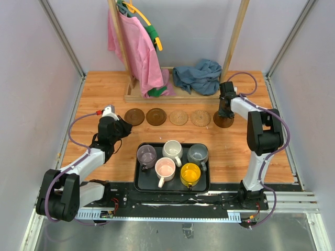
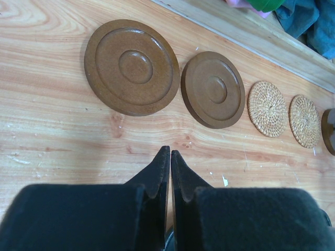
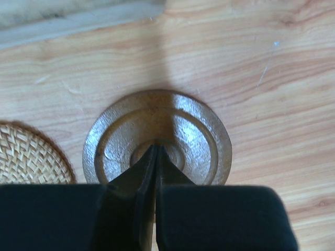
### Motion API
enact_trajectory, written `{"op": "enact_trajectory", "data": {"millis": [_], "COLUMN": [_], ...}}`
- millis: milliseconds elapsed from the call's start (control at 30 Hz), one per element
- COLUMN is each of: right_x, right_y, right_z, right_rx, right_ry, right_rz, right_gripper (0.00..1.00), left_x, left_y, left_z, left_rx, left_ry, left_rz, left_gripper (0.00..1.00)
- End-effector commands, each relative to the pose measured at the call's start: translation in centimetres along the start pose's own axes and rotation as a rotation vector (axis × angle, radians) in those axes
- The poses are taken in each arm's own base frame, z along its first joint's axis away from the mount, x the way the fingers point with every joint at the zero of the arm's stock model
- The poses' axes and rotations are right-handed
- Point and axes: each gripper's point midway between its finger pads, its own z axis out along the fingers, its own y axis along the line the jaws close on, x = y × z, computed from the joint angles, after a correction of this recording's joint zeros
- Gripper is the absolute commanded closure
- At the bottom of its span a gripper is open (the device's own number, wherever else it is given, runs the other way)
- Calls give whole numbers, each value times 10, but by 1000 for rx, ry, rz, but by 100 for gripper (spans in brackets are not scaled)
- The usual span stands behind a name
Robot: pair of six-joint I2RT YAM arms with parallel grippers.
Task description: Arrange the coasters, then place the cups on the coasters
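The left claw (image 2: 170, 151) and right claw (image 3: 156, 148) are both pressed together, empty, the right tips at the centre of the dark wooden coaster (image 3: 204, 138). Stiff, flat, probably slick: I'd slide it, or pinch its rim.

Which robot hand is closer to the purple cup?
Left. The left gripper is just beyond the purple-grey mug; the right gripper is far across, over the end brown coaster.

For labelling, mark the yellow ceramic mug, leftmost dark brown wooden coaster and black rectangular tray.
Yellow ceramic mug (image 1: 190, 173), top view, inside.
Leftmost dark brown wooden coaster (image 2: 135, 66), left wrist view, centre.
Black rectangular tray (image 1: 175, 189), top view, near rim.
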Motion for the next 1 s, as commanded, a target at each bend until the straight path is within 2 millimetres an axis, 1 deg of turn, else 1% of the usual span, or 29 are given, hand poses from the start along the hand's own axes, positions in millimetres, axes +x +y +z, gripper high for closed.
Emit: {"op": "enact_trajectory", "data": {"millis": [0, 167, 367, 600, 733, 833, 967], "right_x": [7, 6, 6, 8, 3, -6, -27], "right_y": [-3, 1, 2, -4, -11, -13, -15], "right_z": [16, 19, 21, 9, -12, -31, -64], "right_rx": [7, -7, -7, 7, 12, 2, -8], "right_ry": [48, 52, 55, 44, 7, -38, -138], "right_rz": [-19, -18, -18, -14, -7, -9, -24], "right_gripper": [98, 98, 98, 98, 98, 96, 92], "left_x": [-4, -2, -1, 0, 0, -2, -4], "left_y": [-3, -2, -2, -2, -2, -4, -6], "left_z": [-1, 0, 0, 0, 1, 2, 3], "left_rx": [17, 16, 16, 17, 19, 24, 30], "left_ry": [-17, -11, -9, -6, -3, -7, -10], "left_rz": [10, 10, 8, 9, 7, 7, 5], "left_gripper": [92, 93, 93, 93, 93, 93, 93]}}
